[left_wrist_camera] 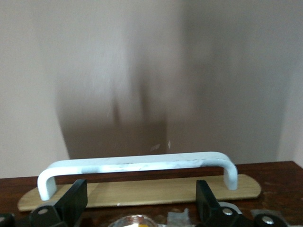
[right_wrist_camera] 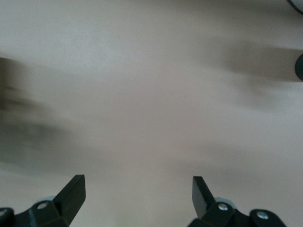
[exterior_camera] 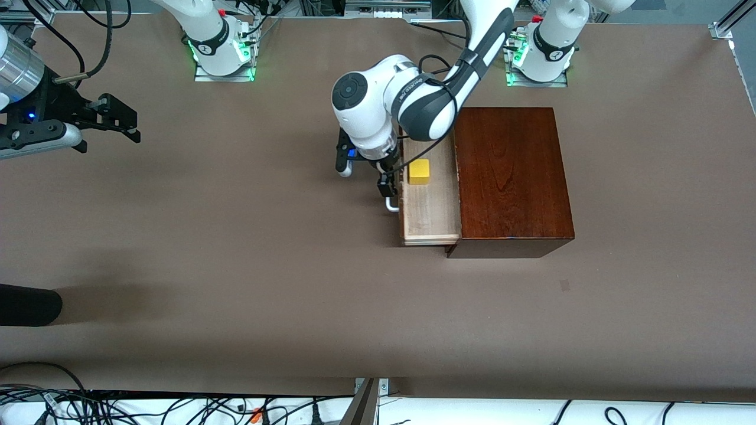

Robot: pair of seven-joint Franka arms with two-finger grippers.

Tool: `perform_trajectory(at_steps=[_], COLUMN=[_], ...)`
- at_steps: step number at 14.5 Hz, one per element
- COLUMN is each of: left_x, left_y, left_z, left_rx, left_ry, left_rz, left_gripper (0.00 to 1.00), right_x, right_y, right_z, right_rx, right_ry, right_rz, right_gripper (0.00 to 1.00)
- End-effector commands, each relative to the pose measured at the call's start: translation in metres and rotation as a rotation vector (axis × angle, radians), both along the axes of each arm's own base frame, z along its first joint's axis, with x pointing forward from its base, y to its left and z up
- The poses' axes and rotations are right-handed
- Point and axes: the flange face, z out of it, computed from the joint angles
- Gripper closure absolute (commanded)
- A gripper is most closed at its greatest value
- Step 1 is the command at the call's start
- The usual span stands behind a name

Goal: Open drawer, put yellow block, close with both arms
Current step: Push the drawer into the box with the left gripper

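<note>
Looking down from the front view, the brown bench [exterior_camera: 236,265] carries a glossy reddish-brown wooden box [exterior_camera: 511,174] toward the left arm's end, near the edge where the arm bases stand. Its drawer [exterior_camera: 430,206], a pale light-wood tray, is pulled out toward the right arm's end, and the small yellow block [exterior_camera: 419,171] lies inside it, at the part of the tray farther from the front camera. The left arm's white wrist hides the tray's farthest corner and most of the white bar handle [exterior_camera: 392,205]; only one curved end of it shows. The left gripper [exterior_camera: 385,184] is at the drawer's front, just beside the block but outside the tray; how its fingers stand is hard to make out here. The right gripper [exterior_camera: 121,121] waits over bare bench near the edge at the right arm's end, fingers spread, holding nothing; its arm is cut off by the frame.

From the left wrist view, the white U-shaped handle [left_wrist_camera: 137,165] spans the dark wood drawer front, and the left gripper's two black fingertips [left_wrist_camera: 75,198] stand wide apart, close to the handle, gripping nothing. The block is hidden.

From the right wrist view, the right gripper's fingers [right_wrist_camera: 73,191] gape fully over blurred bare bench.
</note>
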Motion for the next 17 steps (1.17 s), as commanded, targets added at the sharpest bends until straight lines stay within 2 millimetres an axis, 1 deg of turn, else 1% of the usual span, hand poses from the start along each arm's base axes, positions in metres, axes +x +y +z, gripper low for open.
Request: perform_trajectory(at_steps=[1,2,6,9,11,14,17], left_x=[0.037,0.042,0.045,0.052,0.050,0.045,0.043], left_y=[0.049,0.056,0.067,0.084,0.089,0.097,0.103], left_z=[0.010,0.015,0.013,0.010,0.009,0.012,0.011], left_rx=[0.083,0.085,0.118,0.150,0.177,0.229,0.246], left_ry=[-0.012,-0.018,0.007,0.036,0.058,0.070,0.087], left_rz=[0.018,0.025,0.047,0.078,0.086,0.086,0.095], left_gripper=[0.00,0.00,0.00,0.00,0.00,0.00,0.00], right_x=[0.001,0.001,0.002,0.002,0.001,0.001,0.001], right_y=[0.000,0.000,0.005,0.005,0.005,0.004,0.004], right_z=[0.004,0.004,0.005,0.005,0.003,0.002,0.002], right_rx=[0.036,0.037,0.041,0.041,0.040,0.039,0.039], right_ry=[-0.005,-0.008,-0.023,-0.023,-0.014,-0.009,-0.006], right_rz=[-0.012,-0.012,-0.006,-0.005,-0.005,-0.004,-0.004], right_gripper=[0.00,0.00,0.00,0.00,0.00,0.00,0.00])
